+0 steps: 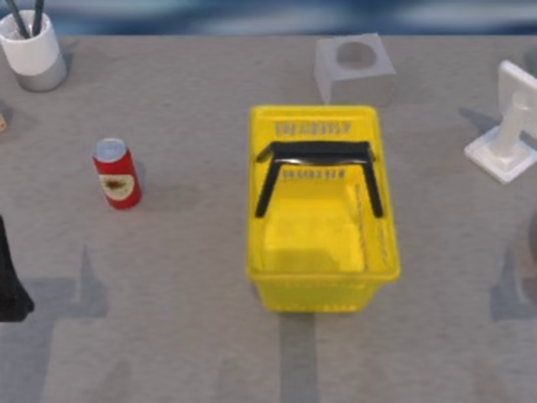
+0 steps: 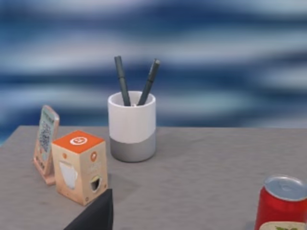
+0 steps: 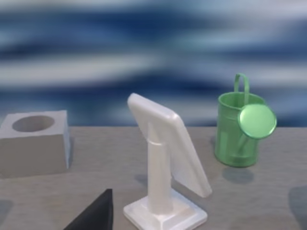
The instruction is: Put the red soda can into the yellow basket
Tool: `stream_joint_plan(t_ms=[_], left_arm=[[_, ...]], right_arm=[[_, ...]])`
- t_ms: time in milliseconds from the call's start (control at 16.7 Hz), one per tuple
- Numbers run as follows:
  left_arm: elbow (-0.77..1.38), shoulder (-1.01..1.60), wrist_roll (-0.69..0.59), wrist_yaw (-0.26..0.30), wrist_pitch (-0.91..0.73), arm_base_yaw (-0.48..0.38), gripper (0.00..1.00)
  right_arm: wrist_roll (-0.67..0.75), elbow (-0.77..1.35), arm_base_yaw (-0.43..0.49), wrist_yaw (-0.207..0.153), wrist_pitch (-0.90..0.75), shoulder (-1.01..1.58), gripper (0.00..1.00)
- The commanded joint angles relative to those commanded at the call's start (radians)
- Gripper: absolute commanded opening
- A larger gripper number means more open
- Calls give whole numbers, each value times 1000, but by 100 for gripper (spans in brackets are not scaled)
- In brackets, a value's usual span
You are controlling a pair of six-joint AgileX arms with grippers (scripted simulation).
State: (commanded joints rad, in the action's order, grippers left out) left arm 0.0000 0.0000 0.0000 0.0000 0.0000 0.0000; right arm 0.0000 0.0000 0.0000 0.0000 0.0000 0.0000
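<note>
Left gripper [image 1: 13,290]: parked well left of yellow basket [image 1: 322,290], finger state cannot be told. Red soda can [image 1: 116,173]: upright, well left of basket, ungrasped. Risk judged: can toppled by off-centre approach; black handle [image 1: 317,168] clipped during drop. Right gripper partly seen.

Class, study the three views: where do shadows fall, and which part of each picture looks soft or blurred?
Top view: the red soda can casts a soft shadow to its right, and the yellow basket shades its own floor. Left wrist view: the pen cup is crisp against a smeared blue backdrop. Right wrist view: the green watering can drops a faint shadow on the table; same blurred backdrop.
</note>
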Motion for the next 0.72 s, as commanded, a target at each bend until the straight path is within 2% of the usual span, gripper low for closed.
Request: stream_joint_plan(t_ms=[180,360,720], left_arm=[[9,10,4,1,-9,-2,100],[97,103,38,3,-83,-15,100],[502,563,174,3,-370,-56,100]], right_arm=[[0,0,0,0,0,0,100],[0,0,0,0,0,0,100],[0,0,0,0,0,0,100]])
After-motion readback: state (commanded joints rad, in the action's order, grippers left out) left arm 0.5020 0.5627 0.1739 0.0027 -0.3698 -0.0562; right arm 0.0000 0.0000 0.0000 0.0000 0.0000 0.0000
